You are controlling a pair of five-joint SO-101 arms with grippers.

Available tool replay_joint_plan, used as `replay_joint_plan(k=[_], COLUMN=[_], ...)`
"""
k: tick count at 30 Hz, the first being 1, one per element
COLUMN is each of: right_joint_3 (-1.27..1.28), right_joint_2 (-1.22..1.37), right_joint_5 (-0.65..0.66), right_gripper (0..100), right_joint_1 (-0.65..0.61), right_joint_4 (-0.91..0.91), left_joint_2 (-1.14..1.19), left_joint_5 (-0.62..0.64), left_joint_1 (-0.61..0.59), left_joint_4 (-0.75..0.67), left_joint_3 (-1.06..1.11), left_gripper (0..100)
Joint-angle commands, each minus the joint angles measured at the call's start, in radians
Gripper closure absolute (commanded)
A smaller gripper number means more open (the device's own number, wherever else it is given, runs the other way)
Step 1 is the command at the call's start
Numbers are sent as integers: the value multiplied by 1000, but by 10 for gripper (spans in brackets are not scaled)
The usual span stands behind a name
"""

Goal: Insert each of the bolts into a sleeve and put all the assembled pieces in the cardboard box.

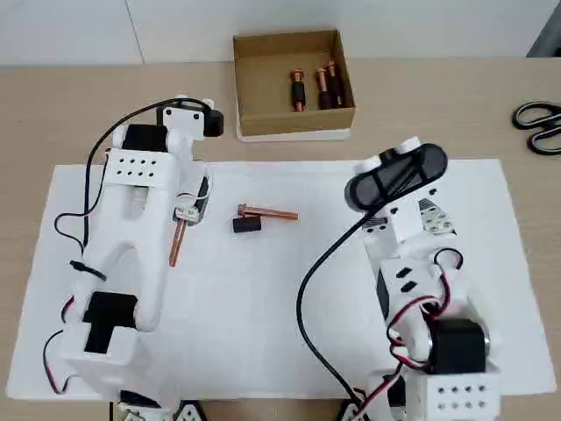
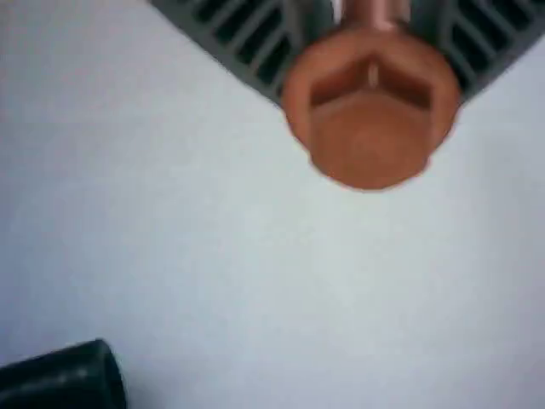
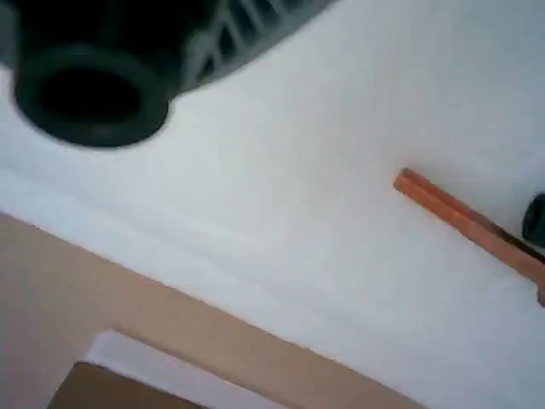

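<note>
A bolt (image 1: pixel 176 243) is clenched in the left pincer (image 1: pixel 186 212) over the mat (image 1: pixel 263 307), and a sleeve (image 3: pixel 89 98) is gripped by the right pincer (image 3: pixel 119 38), the two well apart. The shank is best lined up squarely with the bore before any push is given. Farther off, a loose bolt (image 1: pixel 268 212) and spare sleeve (image 1: pixel 246 224) lie side by side, and finished pieces (image 1: pixel 317 86) are in the box (image 1: pixel 259 88).

smooth coppery bolt (image 1: pixel 176 244), matt black sleeve (image 3: pixel 89 135), cardboard box (image 1: pixel 294 123), matt white paper sheet (image 1: pixel 263 307), wood-grain tabletop (image 1: pixel 70 114)
</note>
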Motion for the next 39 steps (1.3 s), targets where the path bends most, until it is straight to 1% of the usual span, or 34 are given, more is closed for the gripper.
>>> replay_joint_plan(k=[1, 6, 9, 11, 14, 17, 22, 25, 29, 34, 36, 39], right_joint_3=[-6, 66, 221, 350, 496, 572, 578, 578, 578, 580, 580, 580], right_joint_2=[-70, -202, -298, -381, -527, -615, -601, -601, -601, -601, -601, -601], right_joint_5=[0, -157, -232, -244, -210, -186, -192, -192, -192, -192, -192, -192], right_gripper=[995, 993, 992, 992, 994, 995, 995, 995, 995, 995, 995, 995], right_joint_1=[-12, -54, -51, -51, -51, -50, -53, -53, -62, -188, -237, -280], right_joint_4=[-44, -205, -343, -437, -526, -504, -476, -476, -478, -478, -478, -470], left_joint_2=[-58, -58, -58, -60, -63, -69, -69, -69, -72, -164, -226, -336], left_joint_5=[5, 5, 5, 5, 5, 5, 6, 9, 81, 104, 106, 155], left_joint_1=[-2, 2, 2, 2, 2, 3, 28, 38, 41, 75, 101, 157], left_joint_4=[-15, -15, -14, -14, -9, 3, 69, 72, 68, 48, 15, -63], left_joint_3=[-35, -35, -35, -35, -35, -36, -36, -36, -45, -134, -163, -177], left_gripper=[993, 993, 993, 993, 993, 993, 993, 994, 994, 994, 994, 994])
